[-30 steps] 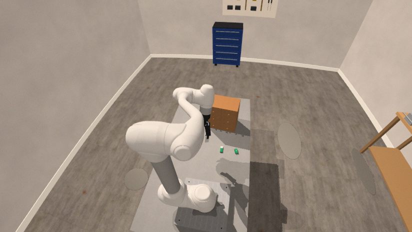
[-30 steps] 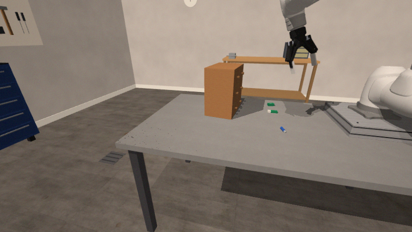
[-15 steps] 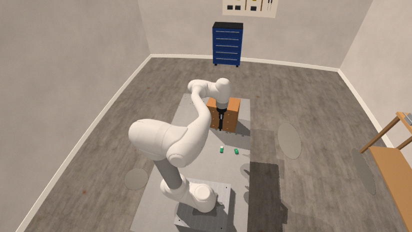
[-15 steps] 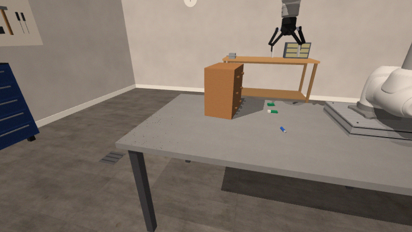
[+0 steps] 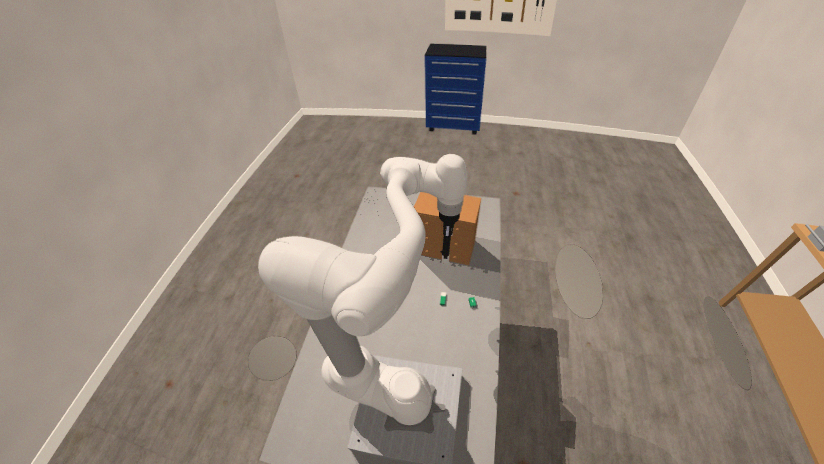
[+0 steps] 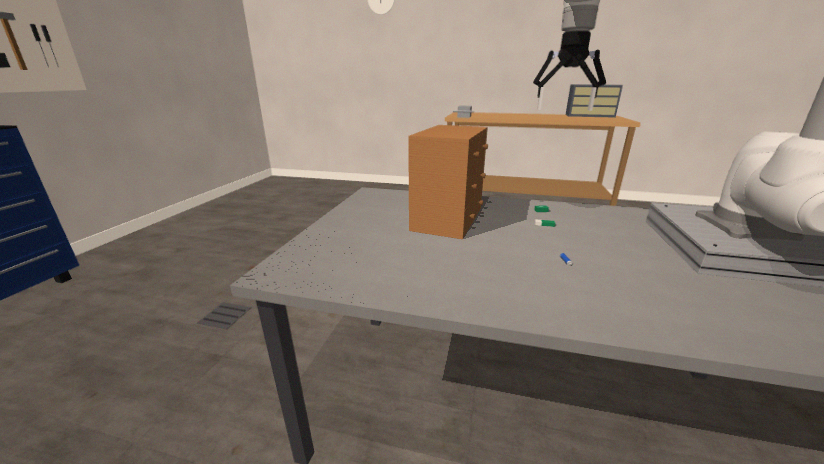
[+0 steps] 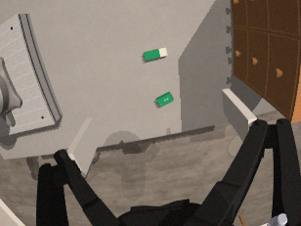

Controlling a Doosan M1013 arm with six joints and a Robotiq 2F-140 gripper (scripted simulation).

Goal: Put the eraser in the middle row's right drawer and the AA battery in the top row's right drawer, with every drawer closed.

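Orange-brown chest (image 5: 475, 221) (image 6: 439, 184) (image 7: 266, 58): upright on the gray table (image 5: 383, 327) (image 6: 322, 259) (image 7: 107, 72), drawers closed
Green-and-white block (image 5: 442, 299) (image 6: 545, 223) (image 7: 154, 54), possibly the eraser: near the drawer fronts
Green block (image 5: 472, 302) (image 6: 541, 208) (image 7: 164, 99): beside it
Blue cylinder (image 6: 566, 259), likely the AA battery: on the table
Gripper (image 5: 445, 255) (image 6: 565, 99) (image 7: 158, 114): fingers wide apart above the table

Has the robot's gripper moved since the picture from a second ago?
Yes. In the top view, the gripper went right, from beside the wooden chest's left edge to overlapping its front.
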